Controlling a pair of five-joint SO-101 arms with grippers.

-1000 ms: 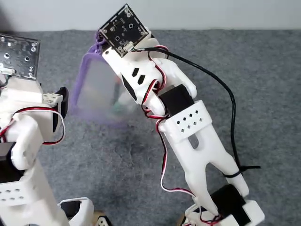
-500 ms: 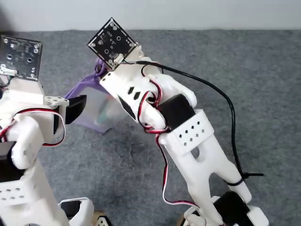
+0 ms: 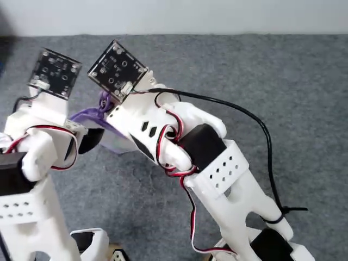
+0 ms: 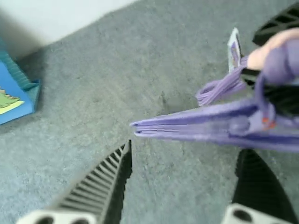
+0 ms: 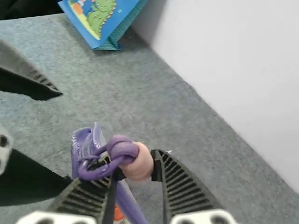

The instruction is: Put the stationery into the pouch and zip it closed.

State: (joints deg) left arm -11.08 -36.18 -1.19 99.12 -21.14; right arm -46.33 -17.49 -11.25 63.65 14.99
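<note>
Your right gripper (image 5: 135, 163) pinches the purple cord (image 5: 100, 158) of the light, likely floppy purple-edged plastic pouch (image 4: 224, 128); clamp its seam (image 4: 154, 127) with the spread left gripper (image 4: 184, 151) at 9 o'clock.

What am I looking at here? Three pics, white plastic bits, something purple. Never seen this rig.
These are two small white robot arms standing side by side on a grey table. The high view comes from a fixed camera looking down over them. The other two pictures come from a camera on each arm's wrist, looking along its own claw.

The purple thing is a soft pouch, lifted off the table. The right gripper is shut on a pinkish bead and purple cord at the pouch's end. The left gripper is open, both fingertips just short of the pouch's thin edge. A blue box sits by the wall.
</note>
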